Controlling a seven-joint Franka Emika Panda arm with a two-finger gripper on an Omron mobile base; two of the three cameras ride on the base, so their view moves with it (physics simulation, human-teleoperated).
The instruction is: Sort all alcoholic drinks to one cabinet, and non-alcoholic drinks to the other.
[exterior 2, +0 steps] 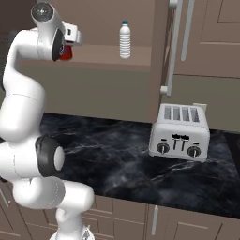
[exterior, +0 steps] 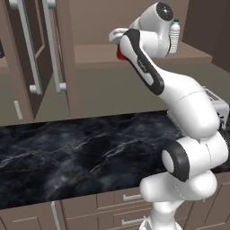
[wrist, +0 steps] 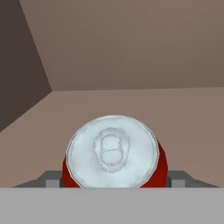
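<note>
Straddling round red can (wrist: pixel 114 162), embossed silver top; ribbed plastic bottle (exterior 2: pixel 124 40) upright

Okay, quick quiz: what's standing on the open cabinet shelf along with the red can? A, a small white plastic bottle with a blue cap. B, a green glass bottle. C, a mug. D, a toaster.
A: the right base view shows the bottle upright on the shelf, off to the right of the red can, while the toaster sits down on the counter.
</note>
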